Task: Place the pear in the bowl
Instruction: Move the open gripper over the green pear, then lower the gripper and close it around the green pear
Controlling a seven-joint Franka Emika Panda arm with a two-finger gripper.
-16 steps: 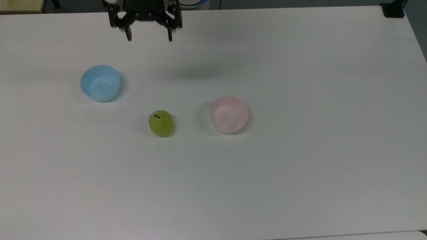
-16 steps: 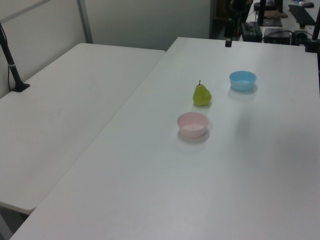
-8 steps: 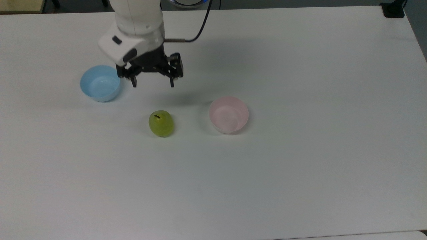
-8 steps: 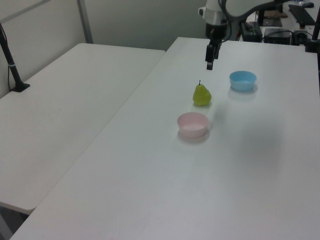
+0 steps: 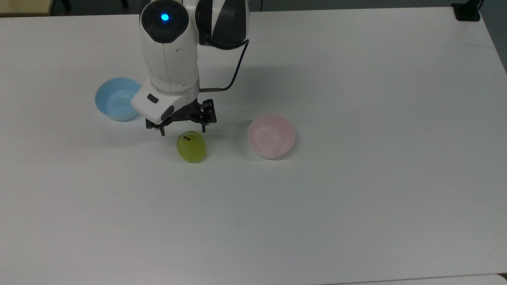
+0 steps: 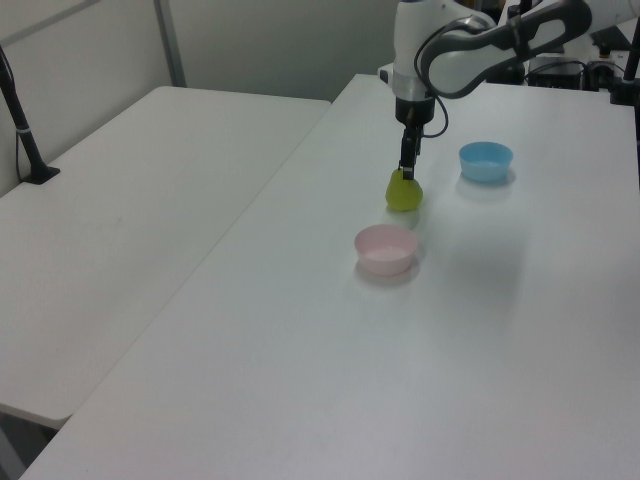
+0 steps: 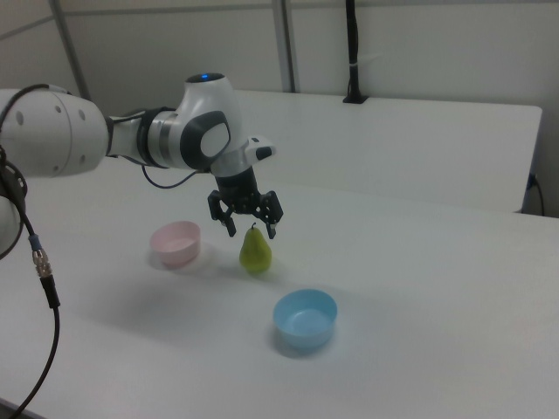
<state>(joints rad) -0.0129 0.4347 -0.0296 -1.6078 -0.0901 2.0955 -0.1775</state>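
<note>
- The pear [image 5: 191, 147] stands upright on the white table [image 5: 356, 198], its short dark stem at the top; nothing grips it.
- In the top view the pink bowl [image 5: 271, 136] sits at about 3 o'clock from the pear, apart from it and with nothing inside; the light blue bowl [image 5: 117, 98] lies at about 10 o'clock from the pear, farther off, partly covered at its edge by the arm's white wrist [image 5: 166, 101].
- The gripper [image 5: 182, 130] hangs over the pear's top with its two black fingers spread wide: in the top view one fingertip [image 5: 161, 132] is at about 10 o'clock from the pear and the other at about 12 o'clock, just beside the stem.
- In the right view the gripper [image 7: 251, 230] straddles the stem, one finger on each side of the pear's neck [image 7: 254, 237], neither pressed against the fruit.
- In the right view the pink bowl [image 7: 176, 243] is at 9 o'clock from the pear [image 7: 255, 250], and the blue bowl [image 7: 305, 319] at about 5 o'clock.
- In the left view the gripper [image 6: 407, 168] points straight down onto the pear [image 6: 403, 192], with the pink bowl [image 6: 385, 249] at about 6 o'clock from the fruit and the blue bowl [image 6: 486, 161] at about 2 o'clock.
</note>
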